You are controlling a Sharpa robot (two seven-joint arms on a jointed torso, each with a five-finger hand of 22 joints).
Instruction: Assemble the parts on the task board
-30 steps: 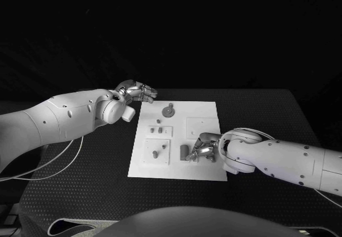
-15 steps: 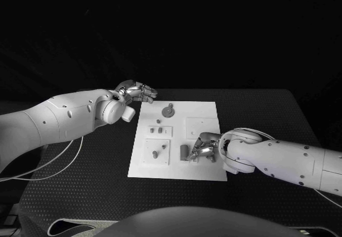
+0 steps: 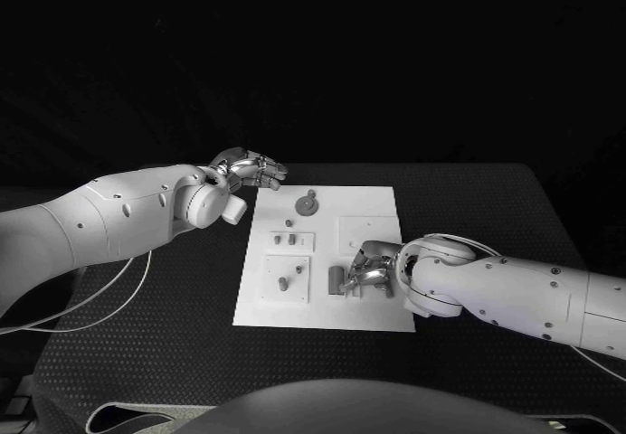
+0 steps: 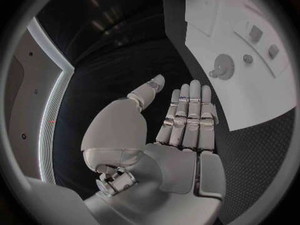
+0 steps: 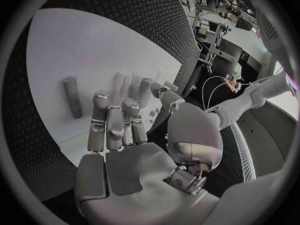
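Observation:
The white task board (image 3: 381, 201) lies in the middle of the table. On it are a round grey disc (image 3: 307, 204), two small pieces (image 3: 285, 239), a short peg (image 3: 283, 283) and a grey cylinder (image 3: 336, 278) standing upright. My right hand (image 3: 371, 268) hovers low over the board's near right part, right beside the cylinder (image 5: 73, 104), fingers (image 5: 112, 120) bent and holding nothing. My left hand (image 3: 254, 168) is off the board's far left corner, flat and empty (image 4: 187, 117). The left wrist view shows the disc (image 4: 224, 65) on the board (image 4: 262, 102).
A raised square plate (image 3: 368, 231) sits on the board beyond my right hand, and another (image 3: 289, 273) holds the peg. Black matting (image 3: 156, 325) surrounds the board. A white cable (image 3: 111, 303) trails under my left arm.
My right hand has crept slightly left, closer to the standing cylinder. My left hand has barely moved.

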